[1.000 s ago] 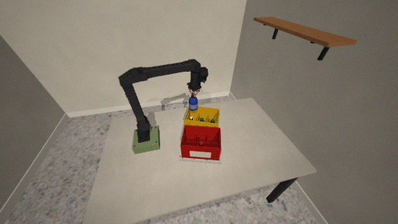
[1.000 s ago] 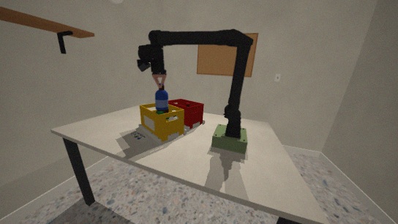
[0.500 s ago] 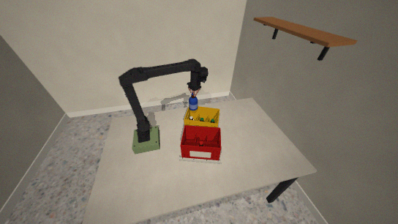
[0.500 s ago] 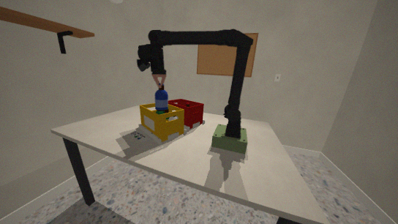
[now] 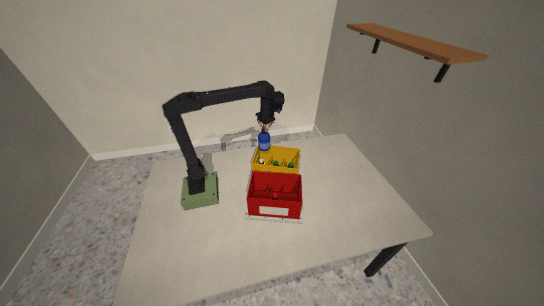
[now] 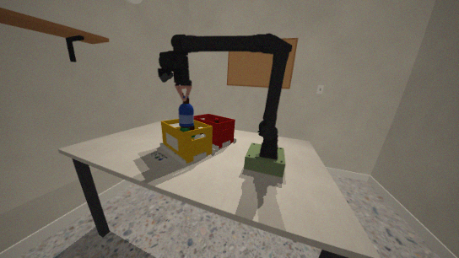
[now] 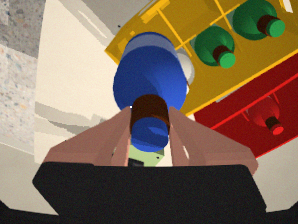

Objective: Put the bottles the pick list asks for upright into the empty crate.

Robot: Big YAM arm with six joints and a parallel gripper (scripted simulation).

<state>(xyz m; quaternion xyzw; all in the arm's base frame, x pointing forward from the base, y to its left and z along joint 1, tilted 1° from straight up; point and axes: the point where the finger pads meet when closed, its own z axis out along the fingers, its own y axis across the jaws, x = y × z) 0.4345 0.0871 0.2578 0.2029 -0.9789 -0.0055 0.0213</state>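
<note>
Top view: the black parallel gripper (image 5: 264, 129) (image 6: 185, 99) (image 7: 149, 113) is partly open, closed on a round-shouldered blue bottle (image 5: 264, 142) (image 6: 186, 115) (image 7: 149, 75), which hangs directly beneath, over a corner of the yellow slatted crate (image 5: 280, 170) (image 6: 198, 147) (image 7: 210, 102). The red crate (image 5: 255, 205) (image 6: 224, 134) (image 7: 225, 117) adjoins that crate. Exterior view: the bottle appears upright, its pale-blue label band unobscured; base clearance is indeterminable. Lateral travel while too low could catch the rim and tilt or shift the loose crate. Wrist view: fingers flank the dark neck below a blue cap; off-centre lowering could strike dividers or the adjacent white-topped bottle (image 5: 261, 161) (image 7: 185, 69), causing slippage.

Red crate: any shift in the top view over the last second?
No visible shift: the red crate keeps its place against the yellow crate.
</note>
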